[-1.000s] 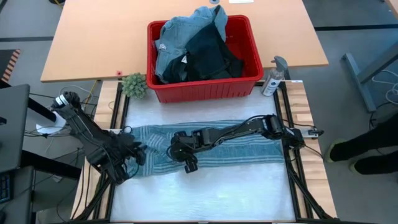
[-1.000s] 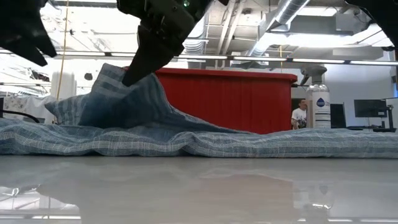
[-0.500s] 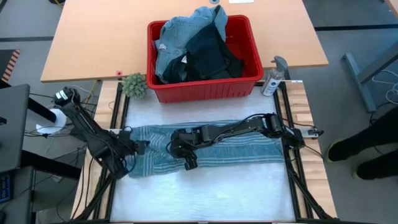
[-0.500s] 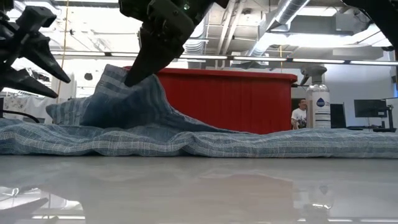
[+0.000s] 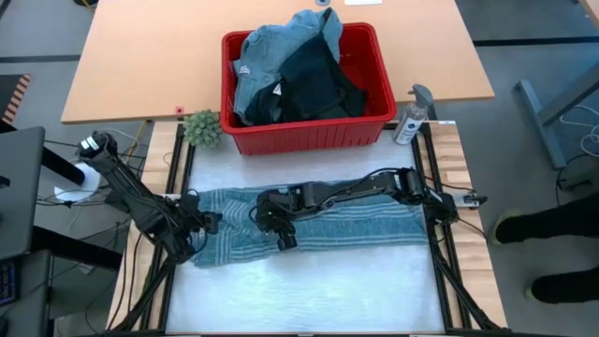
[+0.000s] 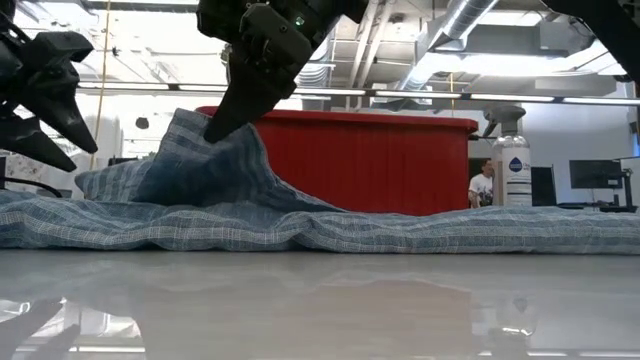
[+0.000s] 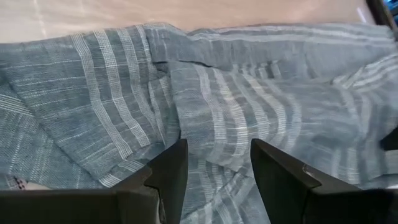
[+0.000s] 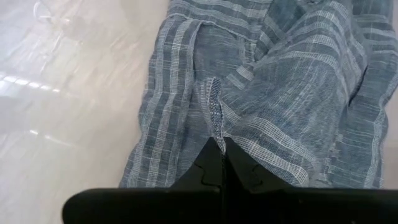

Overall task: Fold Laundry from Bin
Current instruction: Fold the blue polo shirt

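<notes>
From my low camera, glossy white table (image 6: 320, 310) lies nearest. On it the striped shirt (image 5: 356, 223) stretches flat; my right gripper (image 8: 217, 149) pinches a fold up into a peak, while my left gripper (image 7: 214, 163) hovers parted above its end. Behind, the red bin (image 5: 309, 136) holds heaped laundry (image 5: 290, 65), partly hidden; a spray bottle (image 6: 510, 160) stands beside it.

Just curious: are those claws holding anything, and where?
The right gripper pinches a raised fold of the striped shirt nearer its left end. The left gripper is open, holding nothing.
</notes>
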